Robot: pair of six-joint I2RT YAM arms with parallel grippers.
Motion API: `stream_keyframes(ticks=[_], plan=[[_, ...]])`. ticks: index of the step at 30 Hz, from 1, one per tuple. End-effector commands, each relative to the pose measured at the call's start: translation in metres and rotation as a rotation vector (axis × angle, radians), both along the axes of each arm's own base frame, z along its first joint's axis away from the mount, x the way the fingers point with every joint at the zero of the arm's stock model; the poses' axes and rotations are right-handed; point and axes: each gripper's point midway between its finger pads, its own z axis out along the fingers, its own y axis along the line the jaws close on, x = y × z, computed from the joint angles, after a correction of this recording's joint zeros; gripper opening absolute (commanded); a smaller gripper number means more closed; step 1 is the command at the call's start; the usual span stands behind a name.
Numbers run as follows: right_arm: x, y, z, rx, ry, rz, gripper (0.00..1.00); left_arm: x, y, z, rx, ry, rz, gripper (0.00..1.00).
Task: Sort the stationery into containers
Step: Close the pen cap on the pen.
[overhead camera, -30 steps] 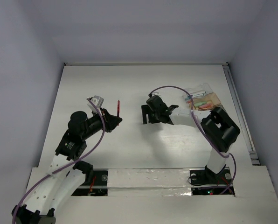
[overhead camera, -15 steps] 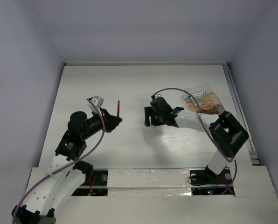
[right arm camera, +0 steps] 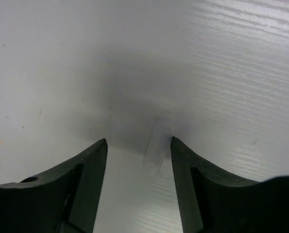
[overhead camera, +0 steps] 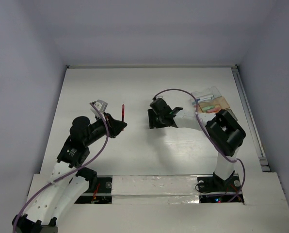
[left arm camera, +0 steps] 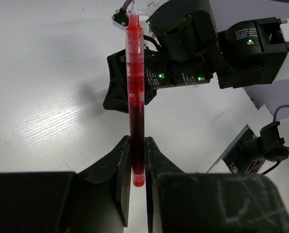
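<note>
On the left of the white table [overhead camera: 110, 82], the left gripper [overhead camera: 118, 125] is clamping the lower end of a red pen [overhead camera: 122, 111]. In the left wrist view its jaws are pressing against both sides of the barrel, with the gripper [left arm camera: 137, 145] holding the pen [left arm camera: 135, 87] close to its base. The pen is standing nearly upright, its pale tip pointing away from the wrist and up off the table.

Toward the middle, the right gripper [overhead camera: 151, 119] is hanging low over the table with its fingers pointing downward. The right wrist view shows this gripper [right arm camera: 138, 145] standing open, its two dark fingers well apart and gripping nothing. A small pale translucent scrap [right arm camera: 156, 148] is lying flat on the table between them, nearer the finger on the right of that view. What the scrap is cannot be made out.

At the far right, the containers [overhead camera: 210, 103] are sitting as a joined cluster by the table's right edge. A blue-tipped pen [overhead camera: 202, 99], a green marker [overhead camera: 206, 106] and a pink-orange piece [overhead camera: 213, 110] are lying inside them.
</note>
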Motion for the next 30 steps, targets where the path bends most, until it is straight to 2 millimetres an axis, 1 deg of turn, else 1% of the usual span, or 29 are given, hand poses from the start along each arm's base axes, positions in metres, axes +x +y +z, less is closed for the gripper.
stream_keyframes(ticks=[1, 3, 4, 5, 6, 8, 12, 13, 14, 16, 17, 18, 20, 21, 22, 24, 25, 26, 29, 30], plan=[[-0.007, -0.011, -0.018, -0.105, 0.047, 0.011, 0.58, 0.000, -0.001, 0.017, -0.016, -0.064, -0.014, 0.00], [-0.003, -0.015, -0.018, -0.142, 0.038, 0.005, 0.57, 0.000, -0.001, 0.017, -0.017, -0.064, -0.013, 0.00], [-0.005, -0.020, -0.020, -0.175, 0.048, 0.009, 0.56, 0.000, -0.001, 0.017, -0.016, -0.065, -0.014, 0.00], [-0.002, -0.024, -0.020, -0.199, 0.041, 0.005, 0.55, 0.000, -0.001, 0.017, -0.016, -0.064, -0.015, 0.00], [-0.005, -0.023, -0.023, -0.220, 0.049, 0.015, 0.54, 0.000, -0.001, 0.017, -0.016, -0.065, -0.014, 0.00], [-0.004, -0.027, -0.021, -0.252, 0.052, 0.019, 0.49, 0.000, -0.001, 0.017, -0.018, -0.064, -0.015, 0.00], [-0.006, -0.028, -0.021, -0.297, 0.065, 0.041, 0.46, 0.000, -0.001, 0.016, -0.017, -0.063, -0.015, 0.00], [-0.012, -0.029, -0.025, -0.324, 0.082, 0.053, 0.42, 0.000, -0.001, 0.017, -0.018, -0.064, -0.015, 0.00], [-0.009, -0.029, -0.024, -0.337, 0.076, 0.056, 0.40, 0.000, -0.001, 0.017, -0.017, -0.064, -0.013, 0.00], [-0.012, -0.034, -0.028, -0.375, 0.101, 0.061, 0.37, 0.000, -0.001, 0.017, -0.018, -0.064, -0.015, 0.00], [-0.010, -0.035, -0.031, -0.392, 0.103, 0.060, 0.36, 0.000, -0.001, 0.016, -0.017, -0.063, -0.013, 0.00], [-0.012, -0.034, -0.033, -0.409, 0.107, 0.069, 0.35, 0.000, -0.001, 0.017, -0.018, -0.064, -0.015, 0.00], [-0.015, -0.040, -0.039, -0.445, 0.129, 0.070, 0.31, 0.000, -0.001, 0.017, -0.017, -0.064, -0.013, 0.00], [-0.016, -0.042, -0.041, -0.452, 0.132, 0.068, 0.28, 0.000, -0.001, 0.017, -0.017, -0.064, -0.013, 0.00], [-0.017, -0.043, -0.042, -0.455, 0.135, 0.066, 0.20, 0.000, -0.001, 0.016, -0.017, -0.063, -0.013, 0.00], [-0.019, -0.045, -0.045, -0.465, 0.147, 0.068, 0.13, 0.000, -0.001, 0.016, -0.017, -0.063, -0.013, 0.00], [-0.020, -0.046, -0.047, -0.469, 0.151, 0.069, 0.04, 0.000, -0.001, 0.017, -0.017, -0.064, -0.013, 0.00], [-0.021, -0.046, -0.047, -0.466, 0.152, 0.070, 0.00, 0.000, -0.001, 0.017, -0.017, -0.064, -0.013, 0.00], [-0.019, -0.041, -0.042, -0.433, 0.133, 0.072, 0.00, 0.000, -0.001, 0.017, -0.017, -0.063, -0.013, 0.00], [-0.016, -0.036, -0.030, -0.392, 0.106, 0.072, 0.00, 0.000, -0.001, 0.016, -0.016, -0.061, -0.013, 0.00]])
